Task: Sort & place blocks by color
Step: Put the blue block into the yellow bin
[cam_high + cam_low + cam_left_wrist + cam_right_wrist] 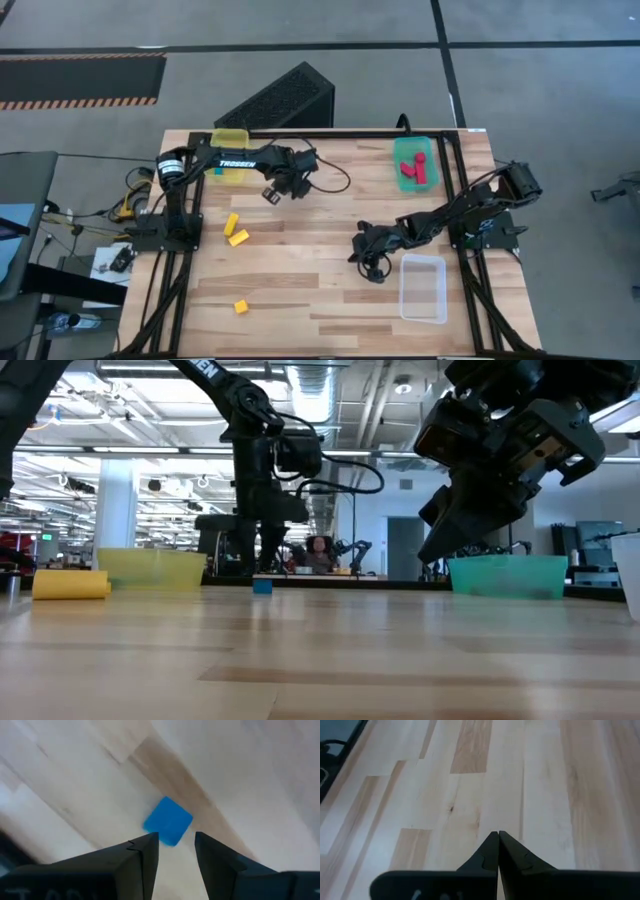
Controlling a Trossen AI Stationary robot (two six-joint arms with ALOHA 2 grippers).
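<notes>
The blocks are spread over the wooden bench (330, 300): a blue block (168, 820) lies on the boards directly under the left end effector (176, 842), whose two fingers stand apart with a gap between their tips, above the block and holding nothing. In the low view that same blue block (262, 586) sits on the bench surface at the far side, below the left arm. Two yellow blocks (235, 230) lie close together near the left arm's base, and a third yellow block (241, 306) lies alone toward the near left part of the bench. Several red blocks (413, 170) rest inside the teal bin (397, 152) at the far right corner. The yellow bin (229, 135) stands at the far left corner, partly under the left arm, and the clear bin (423, 289) lies near the right edge. The right end effector (498, 840) hovers over bare wood near the middle of the bench, just beside the clear bin, with its fingers pressed together and nothing between them.
</notes>
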